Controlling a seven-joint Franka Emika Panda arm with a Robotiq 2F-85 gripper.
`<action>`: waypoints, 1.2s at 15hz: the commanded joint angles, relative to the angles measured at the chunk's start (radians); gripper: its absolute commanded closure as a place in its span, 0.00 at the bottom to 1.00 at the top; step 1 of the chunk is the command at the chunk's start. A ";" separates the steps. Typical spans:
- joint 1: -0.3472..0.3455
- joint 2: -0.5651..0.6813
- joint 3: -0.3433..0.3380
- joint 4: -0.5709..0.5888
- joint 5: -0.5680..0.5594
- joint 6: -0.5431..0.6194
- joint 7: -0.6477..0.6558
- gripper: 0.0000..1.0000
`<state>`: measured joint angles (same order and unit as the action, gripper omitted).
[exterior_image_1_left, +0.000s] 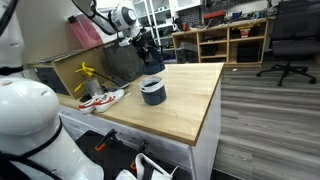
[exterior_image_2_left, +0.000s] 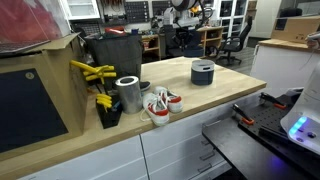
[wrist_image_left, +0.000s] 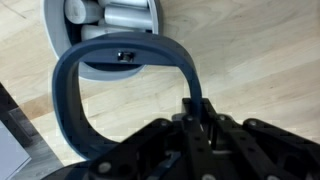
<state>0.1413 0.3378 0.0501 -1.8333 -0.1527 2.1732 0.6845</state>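
Note:
In the wrist view my gripper (wrist_image_left: 200, 118) is shut on a thin blue ring above a small round grey container (wrist_image_left: 110, 28) that has white cylinders inside. The ring is a wide loop, separate from the container. In both exterior views the dark container (exterior_image_1_left: 152, 91) (exterior_image_2_left: 203, 72) is at the middle of the wooden tabletop (exterior_image_1_left: 190, 105), with the gripper (exterior_image_1_left: 146, 52) higher up and off to one side of it. The container rests on the wood.
A pair of red and white shoes (exterior_image_1_left: 102, 99) (exterior_image_2_left: 160, 105) lies near the table's edge. Beside it are a metal can (exterior_image_2_left: 128, 93), yellow tools (exterior_image_2_left: 92, 73) and a dark box (exterior_image_2_left: 25, 115). Shelves and an office chair (exterior_image_1_left: 288, 45) stand beyond the table.

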 joint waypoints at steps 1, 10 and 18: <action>0.033 0.145 -0.030 0.179 0.011 -0.044 0.060 0.97; 0.076 0.372 -0.081 0.508 0.028 -0.178 0.197 0.97; 0.079 0.461 -0.087 0.603 0.059 -0.118 0.328 0.97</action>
<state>0.2062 0.7723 -0.0212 -1.2772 -0.1251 2.0368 0.9690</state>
